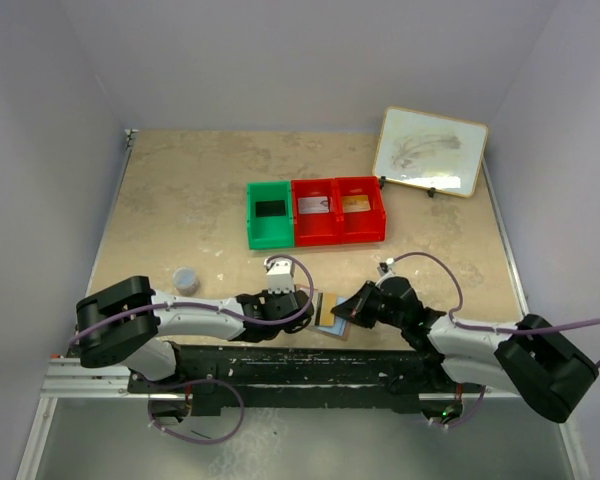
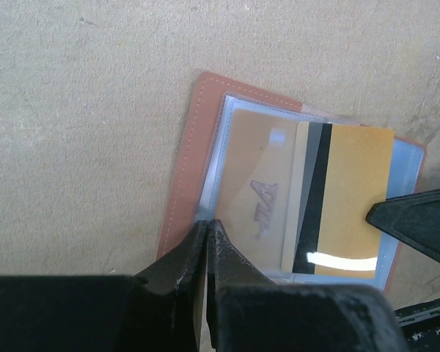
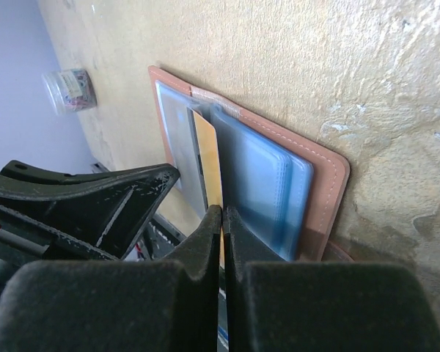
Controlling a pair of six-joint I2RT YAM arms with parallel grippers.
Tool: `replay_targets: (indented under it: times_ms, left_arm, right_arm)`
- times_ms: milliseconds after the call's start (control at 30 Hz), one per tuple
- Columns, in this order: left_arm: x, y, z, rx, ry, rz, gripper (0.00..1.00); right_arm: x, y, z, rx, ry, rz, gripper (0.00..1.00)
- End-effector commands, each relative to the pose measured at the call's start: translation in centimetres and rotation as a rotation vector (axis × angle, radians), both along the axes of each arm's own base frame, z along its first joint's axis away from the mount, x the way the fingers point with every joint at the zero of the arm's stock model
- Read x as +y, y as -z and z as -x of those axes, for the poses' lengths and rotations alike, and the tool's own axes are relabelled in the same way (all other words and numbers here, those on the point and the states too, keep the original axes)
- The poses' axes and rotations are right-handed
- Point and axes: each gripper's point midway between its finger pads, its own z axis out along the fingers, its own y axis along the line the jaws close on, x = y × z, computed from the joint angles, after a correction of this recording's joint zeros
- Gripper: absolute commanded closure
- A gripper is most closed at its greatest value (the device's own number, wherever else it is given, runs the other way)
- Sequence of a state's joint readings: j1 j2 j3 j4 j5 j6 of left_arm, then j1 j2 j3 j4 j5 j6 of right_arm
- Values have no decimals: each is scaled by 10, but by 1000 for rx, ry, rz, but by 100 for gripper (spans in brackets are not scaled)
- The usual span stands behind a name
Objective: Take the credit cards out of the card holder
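At the table's [image 1: 180,200] near edge, we pin the open card holder [image 1: 329,316] with our left end effector [image 2: 207,227], fingers pressed together, while our right end effector [image 3: 221,216] pinches the gold credit card [image 2: 352,198], whose long edge faces that arm.

Green bin [image 1: 270,236] touches two red bins [image 1: 318,231]; a whiteboard [image 1: 430,151] stands nearby, a small cup [image 1: 186,279] apart.

Place: robot lab test cell
Enclosure: plain pale walls [image 1: 310,60] boxing the table at 9, 12 and 3 o'clock
Surface: scuffed beige tabletop [image 1: 190,190]
Mounting: cabled left arm [image 1: 195,318] and right arm [image 1: 465,342] on a metal rail [image 1: 80,378], 6 o'clock
Props: plastic sorting bins [image 1: 338,238]; whiteboard [image 1: 430,150], 1 o'clock
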State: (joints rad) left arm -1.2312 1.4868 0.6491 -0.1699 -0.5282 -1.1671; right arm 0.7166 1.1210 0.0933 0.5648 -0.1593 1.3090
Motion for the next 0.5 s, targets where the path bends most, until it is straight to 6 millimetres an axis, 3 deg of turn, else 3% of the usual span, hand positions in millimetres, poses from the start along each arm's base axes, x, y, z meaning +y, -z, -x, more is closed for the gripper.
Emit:
replay_targets:
  times_ms: [0, 67, 267, 467]
  left_arm:
    - [9, 9, 13, 57, 28, -53, 100]
    - [1, -7, 9, 30, 36, -21, 100]
    - [-24, -61, -5, -56, 92, 39, 84]
    - [-38, -67, -9, -64, 109, 42, 72]
  right_arm:
    - [-7, 9, 4, 3, -13, 42, 100]
    - [-6, 10, 4, 10, -18, 42, 100]
    - [-7, 14, 3, 19, -12, 57, 100]
    - [-8, 16, 3, 17, -13, 69, 100]
